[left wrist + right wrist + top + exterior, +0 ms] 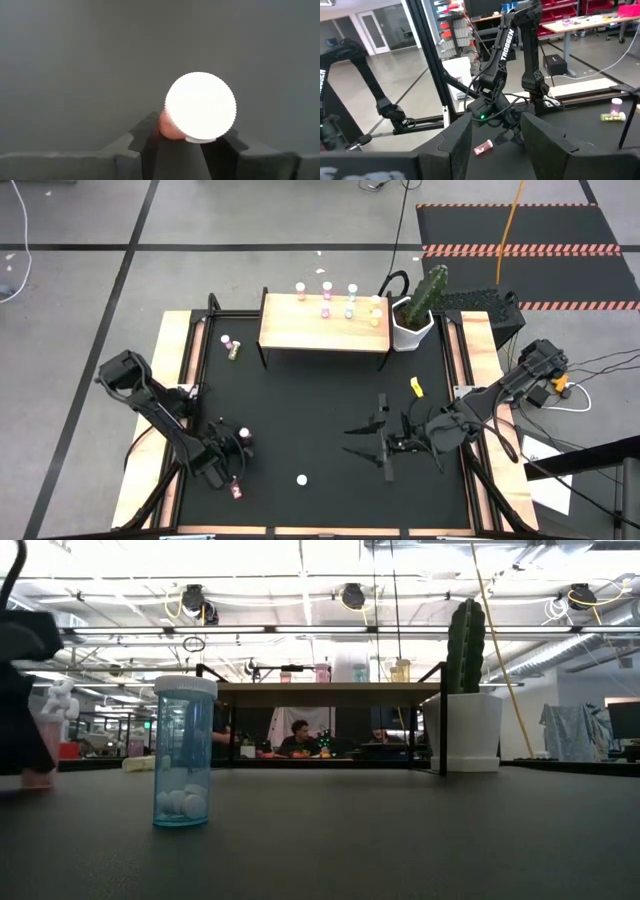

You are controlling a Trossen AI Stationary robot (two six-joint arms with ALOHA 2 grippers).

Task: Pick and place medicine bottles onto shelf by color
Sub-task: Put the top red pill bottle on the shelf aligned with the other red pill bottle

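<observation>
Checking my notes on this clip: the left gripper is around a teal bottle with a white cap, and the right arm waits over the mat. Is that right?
Not quite: the bottle between the left gripper's fingers has a pink body, not teal, under its white cap, as the left wrist view shows. The right gripper does wait over the mat.

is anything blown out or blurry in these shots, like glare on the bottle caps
Left wrist view: the white cap of the pink bottle between the left gripper fingers is overexposed, pure white with no surface detail. Low view: ceiling lights glare, and the dark arm at the frame edge is blurred, while the teal bottle is sharp.
</observation>
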